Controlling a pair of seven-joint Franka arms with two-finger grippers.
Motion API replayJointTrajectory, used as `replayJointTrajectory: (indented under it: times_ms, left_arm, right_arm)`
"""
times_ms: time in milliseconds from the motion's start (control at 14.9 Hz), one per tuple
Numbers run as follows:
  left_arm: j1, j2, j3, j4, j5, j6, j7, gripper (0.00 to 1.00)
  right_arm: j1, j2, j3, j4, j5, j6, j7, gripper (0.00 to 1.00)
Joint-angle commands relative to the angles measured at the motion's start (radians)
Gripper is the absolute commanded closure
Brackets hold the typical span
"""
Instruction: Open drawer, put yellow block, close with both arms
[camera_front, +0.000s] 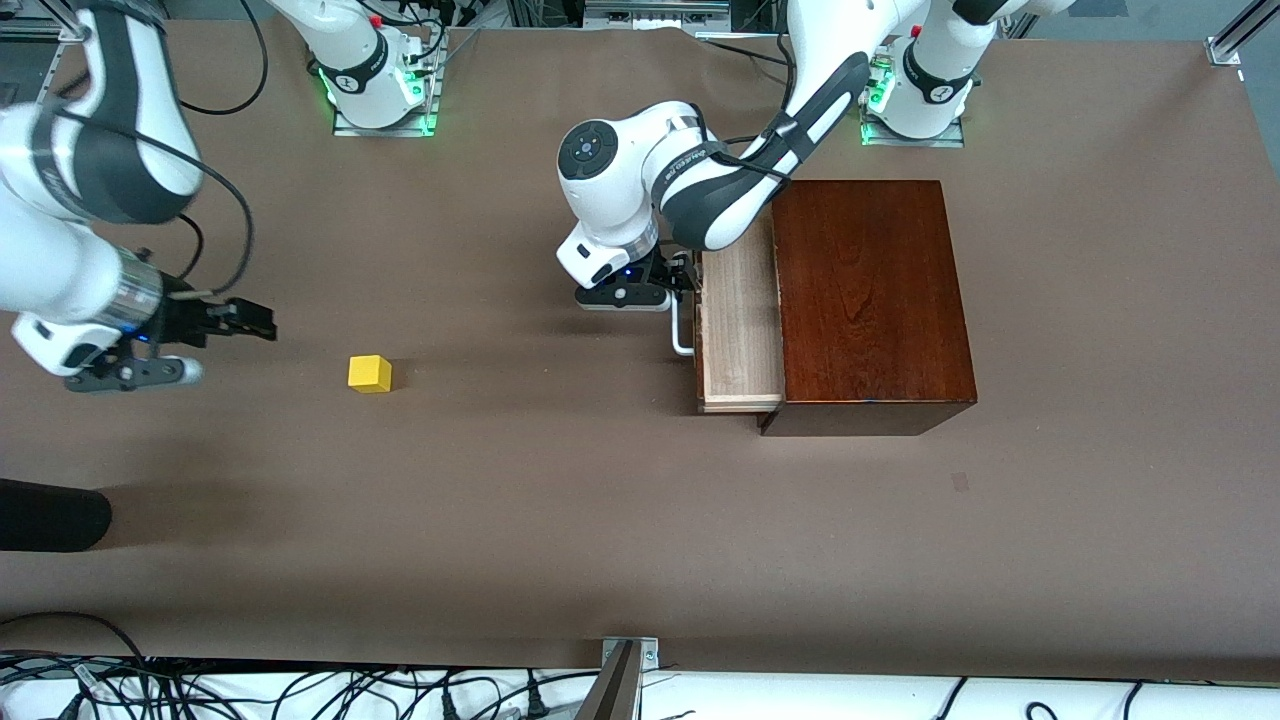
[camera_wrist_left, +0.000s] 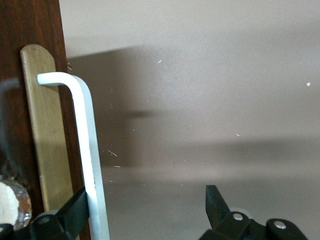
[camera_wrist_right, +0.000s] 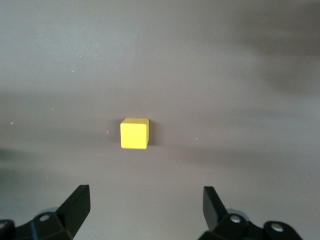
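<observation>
The dark reddish-brown wooden box (camera_front: 870, 300) stands toward the left arm's end of the table. Its drawer (camera_front: 740, 320) is pulled partly out and shows a pale wood interior. My left gripper (camera_front: 682, 280) is at the white bar handle (camera_front: 682, 338). In the left wrist view the left gripper (camera_wrist_left: 146, 200) is open, with one finger (camera_wrist_left: 75, 210) tucked between the handle (camera_wrist_left: 87, 140) and the drawer front, the other well clear. The yellow block (camera_front: 369, 373) lies on the table toward the right arm's end. My right gripper (camera_front: 258, 322) hovers open beside it. The right wrist view shows the block (camera_wrist_right: 134, 133) ahead of the right gripper (camera_wrist_right: 145, 195).
A dark rounded object (camera_front: 50, 515) lies at the right arm's end of the table, nearer to the front camera than the block. Cables and a metal bracket (camera_front: 625, 670) run along the table's near edge. Bare brown table (camera_front: 560, 480) lies between block and drawer.
</observation>
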Motion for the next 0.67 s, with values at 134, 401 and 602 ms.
replayJointTrajectory:
  times_ms: [134,401,602]
  left_arm:
    - [-0.022,0.013,-0.005,0.048,-0.022,0.015,-0.029,0.00]
    - [-0.011,-0.022,-0.005,0.102,-0.020,-0.033,-0.020,0.00]
    - [0.016,-0.077,-0.005,0.166,-0.063,-0.196,-0.011,0.00]
  right_arm:
    - [0.039,0.043,0.001,-0.137,0.018,0.224,0.063,0.00]
    - [0.057,0.121,0.002,-0.138,0.018,0.296,0.088,0.00]
    - [0.059,0.168,0.010,-0.140,0.020,0.347,0.109,0.00]
